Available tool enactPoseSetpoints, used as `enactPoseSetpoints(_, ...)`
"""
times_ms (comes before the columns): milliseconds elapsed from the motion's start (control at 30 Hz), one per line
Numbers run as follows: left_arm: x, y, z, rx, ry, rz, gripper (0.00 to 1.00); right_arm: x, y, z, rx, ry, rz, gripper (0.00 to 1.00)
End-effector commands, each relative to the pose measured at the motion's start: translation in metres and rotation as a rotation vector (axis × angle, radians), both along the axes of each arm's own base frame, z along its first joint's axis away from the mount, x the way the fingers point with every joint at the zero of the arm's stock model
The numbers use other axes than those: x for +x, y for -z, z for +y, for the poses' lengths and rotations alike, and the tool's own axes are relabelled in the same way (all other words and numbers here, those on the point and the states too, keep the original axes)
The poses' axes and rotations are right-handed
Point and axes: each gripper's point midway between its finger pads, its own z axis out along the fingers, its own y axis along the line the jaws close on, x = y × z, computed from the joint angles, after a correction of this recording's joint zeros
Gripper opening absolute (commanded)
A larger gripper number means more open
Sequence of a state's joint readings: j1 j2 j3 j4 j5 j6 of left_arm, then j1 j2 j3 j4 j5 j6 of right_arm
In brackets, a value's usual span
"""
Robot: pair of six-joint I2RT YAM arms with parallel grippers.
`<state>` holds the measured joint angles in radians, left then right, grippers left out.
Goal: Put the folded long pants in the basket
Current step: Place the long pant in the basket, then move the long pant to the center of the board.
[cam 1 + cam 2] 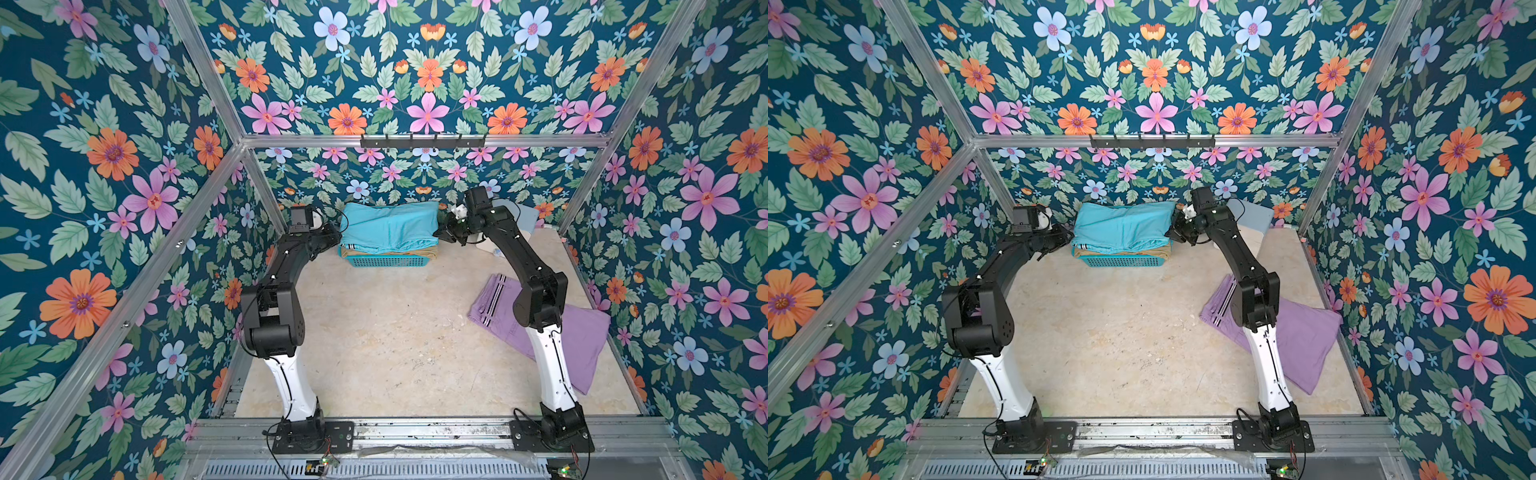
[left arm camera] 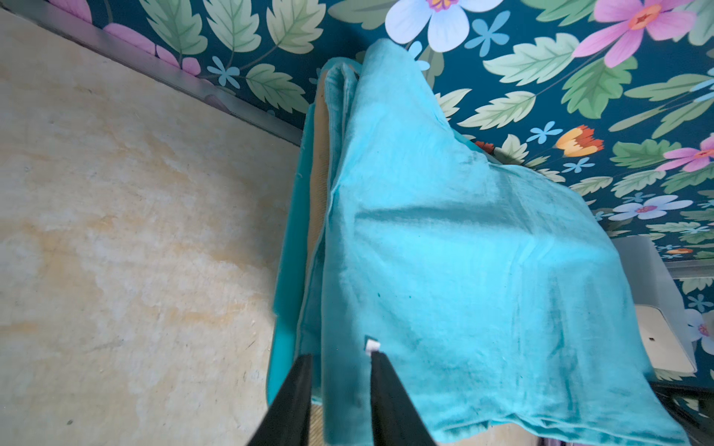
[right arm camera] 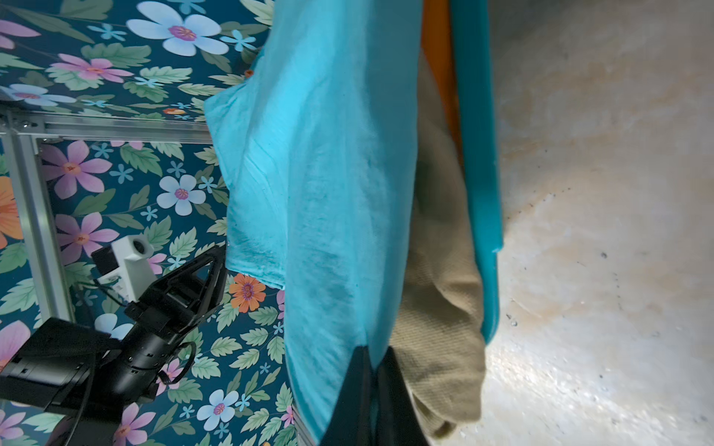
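Note:
The teal basket (image 1: pixel 386 262) (image 1: pixel 1121 262) stands at the back middle of the table. Tan folded pants (image 3: pixel 436 270) lie in it, with orange cloth (image 3: pixel 436 38) below them. Turquoise folded pants (image 1: pixel 388 226) (image 1: pixel 1123 226) rest on top, bulging above the rim. My left gripper (image 2: pixel 340 355) (image 1: pixel 334 237) is part open at a fold at their left end. At their right end, my right gripper (image 3: pixel 374 349) (image 1: pixel 440 235) pinches the edge. Lilac pants (image 1: pixel 582 332) (image 1: pixel 1304 332) with a striped waistband lie flat at the right, partly hidden by the right arm.
A white drawer box (image 1: pixel 523 216) (image 2: pixel 657 309) sits at the back right, behind the right arm. A black hook rail (image 1: pixel 424 141) hangs on the rear frame bar. Floral walls and aluminium posts close in the back and both sides.

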<state>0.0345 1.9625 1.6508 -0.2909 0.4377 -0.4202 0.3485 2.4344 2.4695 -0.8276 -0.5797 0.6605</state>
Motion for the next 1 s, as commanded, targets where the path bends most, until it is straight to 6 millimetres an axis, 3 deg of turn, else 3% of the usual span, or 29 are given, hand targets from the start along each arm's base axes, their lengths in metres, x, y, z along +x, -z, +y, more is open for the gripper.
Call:
enactPoseSetpoints(0, -0.002, -0.008, 0.001, 0.014, 0.005, -0.010, 0.33, -0.014, 0.026, -0.010, -0.053, 0.013, 0.106, 0.06)
enactPoseSetpoints(100, -0.004, -0.019, -0.001, 0.011, 0.018, -0.027, 0.33, -0.011, 0.042, -0.020, -0.118, 0.025, 0.107, 0.08)
enactPoseSetpoints(167, -0.003, -0.028, -0.004, -0.005, 0.036, -0.042, 0.33, -0.007, 0.043, -0.022, -0.115, 0.029, 0.097, 0.24)
enactPoseSetpoints(200, -0.002, -0.032, -0.010, -0.025, 0.060, -0.052, 0.33, -0.005, 0.040, -0.023, -0.108, 0.030, 0.093, 0.34)
enactPoseSetpoints(367, 0.002, -0.038, -0.042, -0.076, 0.189, -0.094, 0.29, 0.003, -0.002, -0.026, -0.086, 0.029, -0.041, 0.43)
enactPoseSetpoints(433, 0.008, -0.029, -0.040, -0.045, 0.165, -0.072, 0.29, 0.005, -0.010, -0.027, -0.067, 0.044, -0.083, 0.51)
enactPoseSetpoints(533, 0.017, -0.018, -0.030, -0.015, 0.118, -0.039, 0.47, 0.010, -0.010, -0.035, -0.057, 0.069, -0.094, 0.61)
enactPoseSetpoints(633, 0.009, -0.033, -0.035, -0.024, 0.147, -0.083, 0.47, 0.003, -0.018, -0.045, -0.083, 0.053, -0.101, 0.63)
enactPoseSetpoints(733, -0.014, -0.062, -0.035, -0.031, 0.114, -0.180, 0.51, -0.013, -0.015, -0.090, -0.250, 0.131, -0.086, 0.63)
enactPoseSetpoints(833, -0.045, -0.084, -0.045, -0.069, 0.091, -0.260, 0.55, -0.041, 0.006, -0.142, -0.366, 0.245, -0.051, 0.62)
enactPoseSetpoints(900, -0.067, -0.083, -0.054, -0.040, 0.097, -0.270, 0.57, -0.065, 0.027, -0.177, -0.437, 0.327, -0.007, 0.61)
enactPoseSetpoints(967, -0.088, -0.070, -0.066, -0.014, 0.110, -0.239, 0.56, -0.089, 0.054, -0.203, -0.484, 0.370, 0.049, 0.57)
